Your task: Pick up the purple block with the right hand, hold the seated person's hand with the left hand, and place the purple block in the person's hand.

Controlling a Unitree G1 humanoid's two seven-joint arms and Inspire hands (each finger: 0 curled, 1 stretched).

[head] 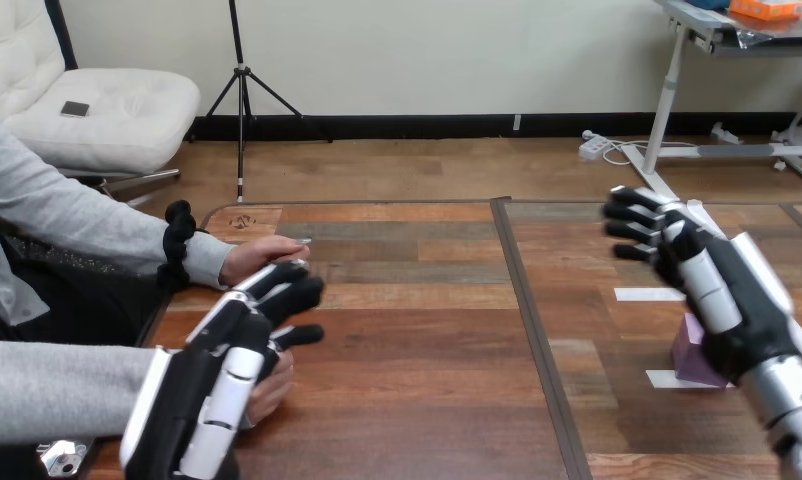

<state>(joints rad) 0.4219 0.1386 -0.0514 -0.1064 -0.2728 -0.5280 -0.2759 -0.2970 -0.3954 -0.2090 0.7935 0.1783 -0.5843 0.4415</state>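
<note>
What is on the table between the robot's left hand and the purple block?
In the head view, just bare wooden table, crossed by a dark seam, from the left hand to the purple block. A white tape strip lies by the block.

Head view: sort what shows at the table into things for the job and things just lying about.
For the job: purple block, right hand, left hand, the person's near hand, the person's far hand.
Lying about: white tape strips on the table.
</note>
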